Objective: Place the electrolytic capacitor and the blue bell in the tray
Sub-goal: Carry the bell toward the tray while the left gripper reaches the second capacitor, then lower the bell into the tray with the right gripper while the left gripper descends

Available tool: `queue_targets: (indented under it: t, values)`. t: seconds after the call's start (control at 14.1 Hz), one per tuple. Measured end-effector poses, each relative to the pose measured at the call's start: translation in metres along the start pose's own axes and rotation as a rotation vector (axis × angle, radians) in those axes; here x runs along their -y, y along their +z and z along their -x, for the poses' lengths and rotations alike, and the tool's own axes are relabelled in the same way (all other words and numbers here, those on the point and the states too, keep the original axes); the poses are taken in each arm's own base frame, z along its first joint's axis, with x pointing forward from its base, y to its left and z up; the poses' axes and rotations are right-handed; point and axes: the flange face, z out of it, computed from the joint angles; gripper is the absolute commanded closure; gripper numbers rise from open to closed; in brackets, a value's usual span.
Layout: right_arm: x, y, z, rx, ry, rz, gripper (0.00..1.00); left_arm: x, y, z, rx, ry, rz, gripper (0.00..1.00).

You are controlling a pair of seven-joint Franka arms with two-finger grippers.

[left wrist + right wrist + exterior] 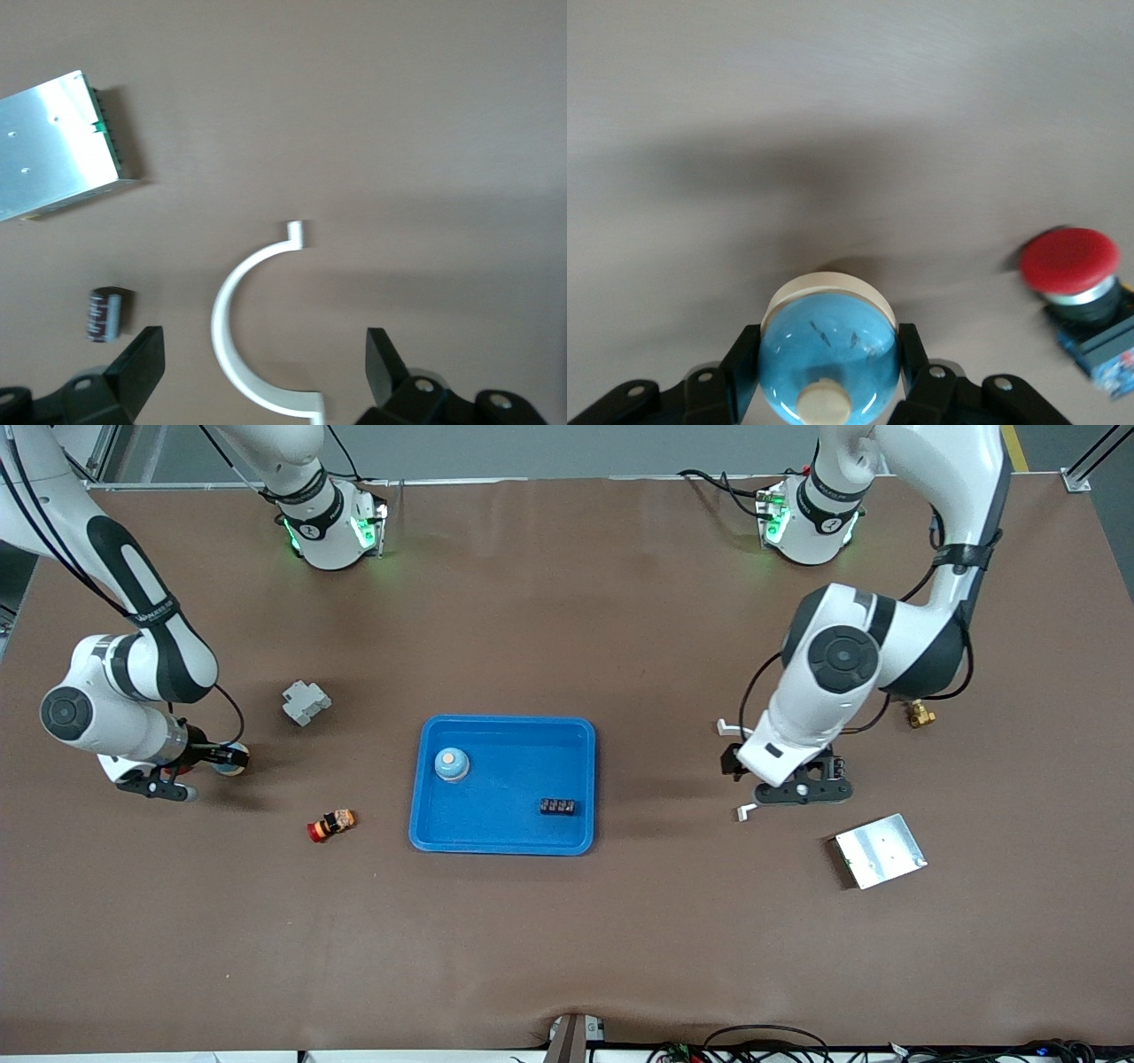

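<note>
Blue domed bell (829, 354) with cream button sits pinched in right claw (829, 372); left claw (266, 372) spread.

From the front, the right arm's wrist covers most of the right hand (215, 759) and the blue bell (235, 762) it pinches, out at 9 o'clock from the tray (502, 726); only a sliver of blue shows. The left arm hides the middle of the white curved clamp (728, 728) (just its two ends poke out) and part of a small brass piece (920, 714), both out at 3 o'clock from the tray. The electrolytic capacitor (104, 314) shows only partly from the front. The silver plate (53, 146) runs off the left wrist view's edge. The red push button (1068, 261) is blurred and cropped. The black block (557, 807) in the tray is too small to identify.
</note>
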Motion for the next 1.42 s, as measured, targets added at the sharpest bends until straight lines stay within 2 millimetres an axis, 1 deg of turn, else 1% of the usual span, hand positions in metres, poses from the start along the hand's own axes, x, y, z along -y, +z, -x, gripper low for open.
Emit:
queue_targets:
  t: [0.14, 0.21, 0.28, 0.42, 0.5, 0.64, 0.71, 0.85, 0.92, 0.99, 1.13, 1.2, 1.42]
  values:
    - [0.049, -0.049, -0.013, 0.020, -0.029, 0.010, 1.00, 0.033, 0.013, 0.003, -0.007, 0.017, 0.004, 0.00]
    - [0.076, -0.071, -0.015, 0.015, -0.052, 0.011, 1.00, 0.050, 0.021, 0.004, -0.013, 0.023, 0.006, 0.00]
    - [0.105, -0.088, -0.015, 0.000, -0.066, 0.012, 1.00, 0.070, 0.029, 0.006, -0.023, 0.029, 0.009, 0.00]
    - [0.165, -0.109, -0.010, -0.038, -0.072, 0.006, 1.00, 0.107, 0.042, 0.009, -0.037, 0.032, 0.011, 0.00]
    - [0.197, -0.118, -0.006, -0.053, -0.078, -0.011, 1.00, 0.120, 0.048, 0.011, -0.040, 0.031, 0.011, 0.00]
    - [0.258, -0.131, 0.000, -0.070, -0.093, -0.054, 1.00, 0.131, 0.058, 0.017, -0.046, 0.037, 0.013, 0.00]
    - [0.283, -0.129, 0.002, -0.069, -0.088, -0.070, 1.00, 0.137, 0.063, 0.019, -0.047, 0.044, 0.013, 0.00]
    - [0.328, -0.119, -0.001, -0.063, -0.072, -0.103, 1.00, 0.152, 0.072, 0.025, -0.053, 0.046, 0.014, 0.00]
    - [0.346, -0.113, -0.002, -0.059, -0.069, -0.117, 1.00, 0.158, 0.077, 0.028, -0.058, 0.042, 0.015, 0.00]
    - [0.360, -0.106, -0.004, -0.050, -0.063, -0.126, 1.00, 0.163, 0.083, 0.032, -0.062, 0.037, 0.016, 0.00]
    - [0.376, -0.090, -0.005, -0.035, -0.041, -0.136, 1.00, 0.169, 0.096, 0.039, -0.070, 0.027, 0.020, 0.00]
    - [0.381, -0.083, -0.006, -0.036, -0.031, -0.137, 1.00, 0.170, 0.103, 0.041, -0.074, 0.025, 0.021, 0.00]
    - [0.387, -0.069, -0.011, -0.059, -0.022, -0.127, 1.00, 0.168, 0.123, 0.043, -0.080, 0.024, 0.026, 0.00]
